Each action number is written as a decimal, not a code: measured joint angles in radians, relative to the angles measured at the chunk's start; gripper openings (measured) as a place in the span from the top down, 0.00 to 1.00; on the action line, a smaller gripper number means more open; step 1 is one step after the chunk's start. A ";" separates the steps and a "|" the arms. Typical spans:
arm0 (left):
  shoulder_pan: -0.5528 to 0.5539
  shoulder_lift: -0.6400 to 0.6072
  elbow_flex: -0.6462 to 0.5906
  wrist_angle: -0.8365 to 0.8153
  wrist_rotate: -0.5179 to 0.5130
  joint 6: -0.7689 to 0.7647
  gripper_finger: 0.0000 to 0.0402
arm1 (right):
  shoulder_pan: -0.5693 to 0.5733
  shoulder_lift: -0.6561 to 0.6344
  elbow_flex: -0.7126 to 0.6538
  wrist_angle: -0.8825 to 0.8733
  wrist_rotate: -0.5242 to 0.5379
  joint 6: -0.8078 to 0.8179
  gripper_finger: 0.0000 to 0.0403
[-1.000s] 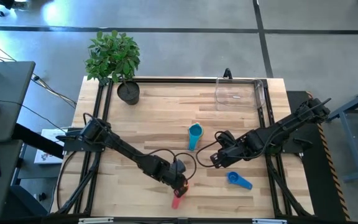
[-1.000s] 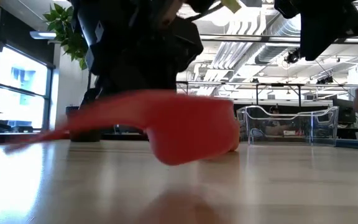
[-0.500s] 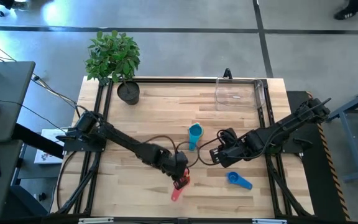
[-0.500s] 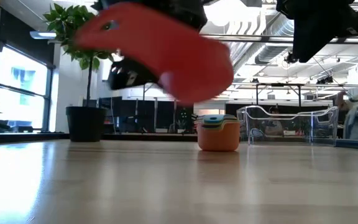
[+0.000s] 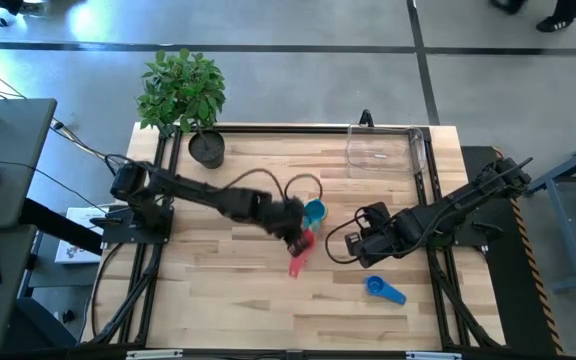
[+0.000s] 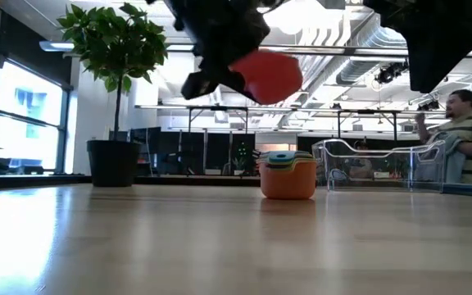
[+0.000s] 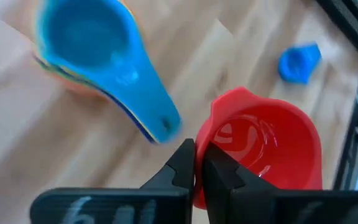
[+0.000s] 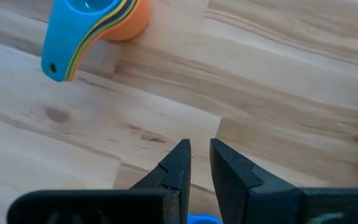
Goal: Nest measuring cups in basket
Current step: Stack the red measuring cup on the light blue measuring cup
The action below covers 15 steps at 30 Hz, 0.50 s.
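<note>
The left gripper (image 7: 196, 163), fingers clamped on the red cup (image 7: 263, 149), should centre it over the nested stack (image 5: 314, 212) before lowering; the right gripper (image 8: 199, 158), nearly closed and empty, waits nearby.

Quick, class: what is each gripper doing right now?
Left gripper: closed on the red cup, held above the table.
Right gripper: nearly shut, holding nothing.

arms (image 5: 218, 197): black, jointed | looping black cables | fingers (image 7: 182, 168): dark, tapered
</note>
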State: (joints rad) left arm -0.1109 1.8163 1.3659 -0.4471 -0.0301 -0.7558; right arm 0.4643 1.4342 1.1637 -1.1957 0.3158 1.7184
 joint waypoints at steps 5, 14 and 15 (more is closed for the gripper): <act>0.099 -0.001 0.000 0.002 0.015 0.026 0.99 | -0.023 0.000 0.000 -0.001 -0.013 0.013 0.87; 0.231 -0.001 0.000 0.005 0.063 0.067 0.99 | -0.106 0.000 0.000 -0.002 -0.038 -0.021 0.87; 0.240 -0.001 0.000 0.009 0.071 0.077 0.99 | -0.116 0.000 0.000 -0.002 -0.039 -0.024 0.87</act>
State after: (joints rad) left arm 0.1289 1.8156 1.3659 -0.4378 0.0410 -0.6788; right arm 0.3487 1.4342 1.1637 -1.1976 0.2771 1.6943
